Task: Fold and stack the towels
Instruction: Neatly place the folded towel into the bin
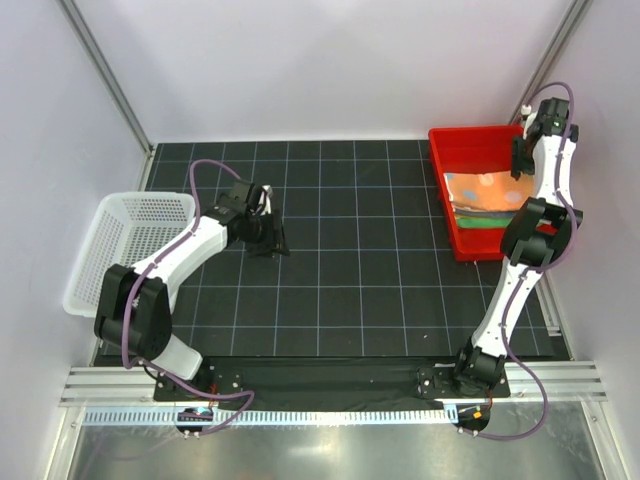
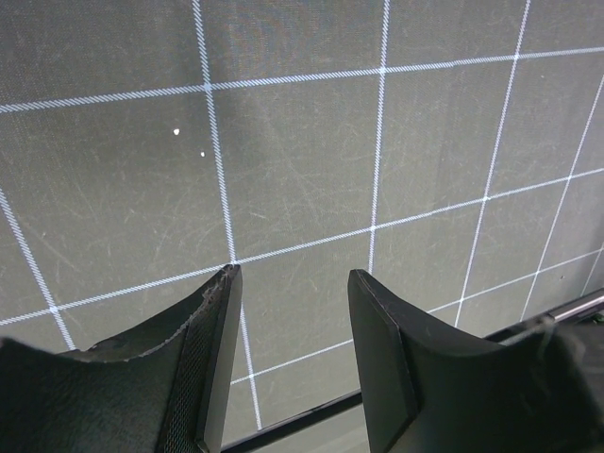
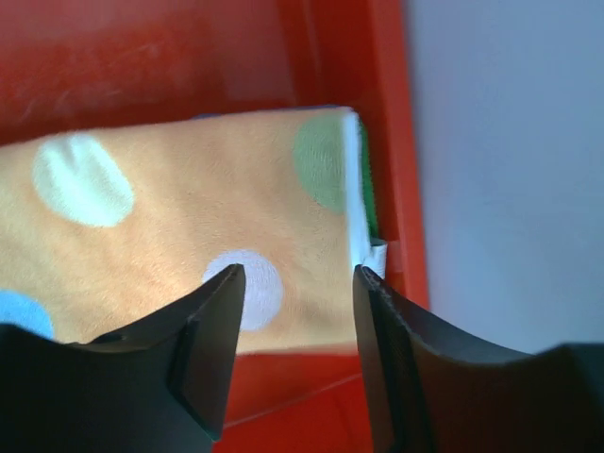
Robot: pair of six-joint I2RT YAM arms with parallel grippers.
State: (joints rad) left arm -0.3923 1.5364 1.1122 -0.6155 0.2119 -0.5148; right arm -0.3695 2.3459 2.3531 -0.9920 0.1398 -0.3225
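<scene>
Towels lay folded in one stack inside the red bin at the far right, spotted orange one on top, a green edge showing beneath. Right gripper hung just above the stack, jaws parted, holding nothing. Left gripper hovered over the black mat, jaws partly open, empty. No loose cloth in sight; folding and stacking looked done.

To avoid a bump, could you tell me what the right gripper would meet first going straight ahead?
The right gripper would likely meet the folded orange spotted towel in the red bin first; depth is unclear.
</scene>
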